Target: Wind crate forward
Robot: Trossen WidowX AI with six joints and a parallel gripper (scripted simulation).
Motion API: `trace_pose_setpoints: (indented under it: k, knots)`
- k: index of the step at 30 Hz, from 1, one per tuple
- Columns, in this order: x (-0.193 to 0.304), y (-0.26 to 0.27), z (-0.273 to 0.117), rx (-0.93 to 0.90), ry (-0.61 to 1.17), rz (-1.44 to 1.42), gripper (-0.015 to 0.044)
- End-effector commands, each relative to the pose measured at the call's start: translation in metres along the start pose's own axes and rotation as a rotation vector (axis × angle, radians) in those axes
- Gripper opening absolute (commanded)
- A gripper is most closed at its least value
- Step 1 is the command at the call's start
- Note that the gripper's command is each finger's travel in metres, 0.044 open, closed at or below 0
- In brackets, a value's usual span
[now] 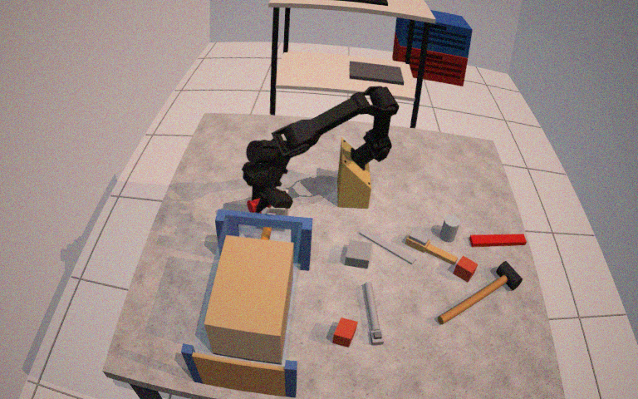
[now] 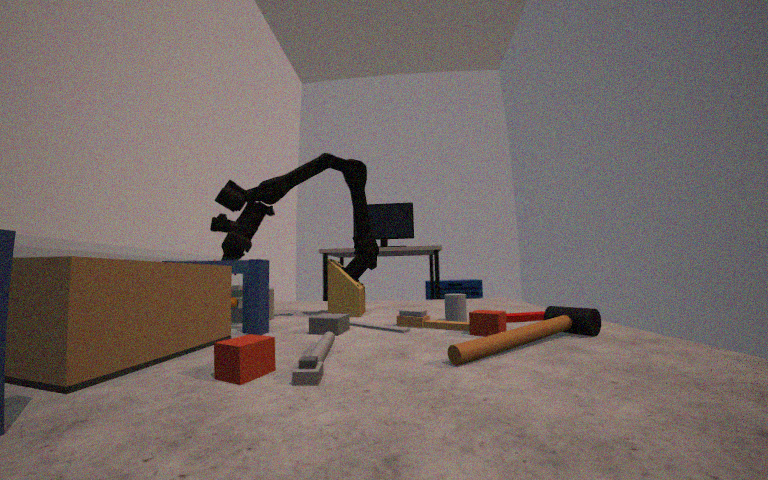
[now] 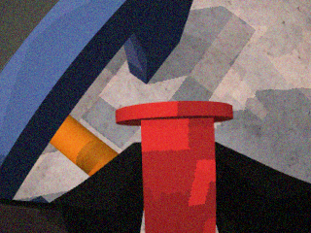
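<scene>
My gripper is shut on the red grip of the winch handle, just beyond the blue steel frame. The rest of the handle and its key are hidden. A small part of the pale winch shows below the gripper in the top view; its top hole is hidden. The tan crate sits flat in the clear-panelled cubby. A round orange bar shows in a gap between crate and frame.
An orange board closes the cubby's near end. To the right lie a grey block, a grey wrench-like tool, two red blocks and a mallet. The arm's yellow base stands behind.
</scene>
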State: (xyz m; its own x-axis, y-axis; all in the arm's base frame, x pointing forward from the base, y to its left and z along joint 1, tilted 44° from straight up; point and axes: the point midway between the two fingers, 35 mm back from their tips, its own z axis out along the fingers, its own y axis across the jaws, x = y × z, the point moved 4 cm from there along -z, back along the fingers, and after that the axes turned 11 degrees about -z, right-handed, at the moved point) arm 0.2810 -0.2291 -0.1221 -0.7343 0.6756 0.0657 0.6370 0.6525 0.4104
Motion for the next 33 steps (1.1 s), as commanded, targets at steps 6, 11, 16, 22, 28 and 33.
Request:
trace_pose_setpoints:
  k: [6,11,16,22,28,33]
  knots:
    - [0.013,0.02,-0.004,-0.029,0.022,0.004,0.0]
    - [0.018,0.024,-0.007,-0.029,0.023,0.004,0.0]
    - [0.023,0.029,-0.01,-0.029,0.023,0.004,0.0]
    - [0.03,0.034,-0.014,-0.03,0.024,0.005,0.0]
    - [0.037,0.039,-0.017,-0.03,0.024,0.005,0.0]
    - [0.042,0.042,-0.02,-0.03,0.025,0.005,0.0]
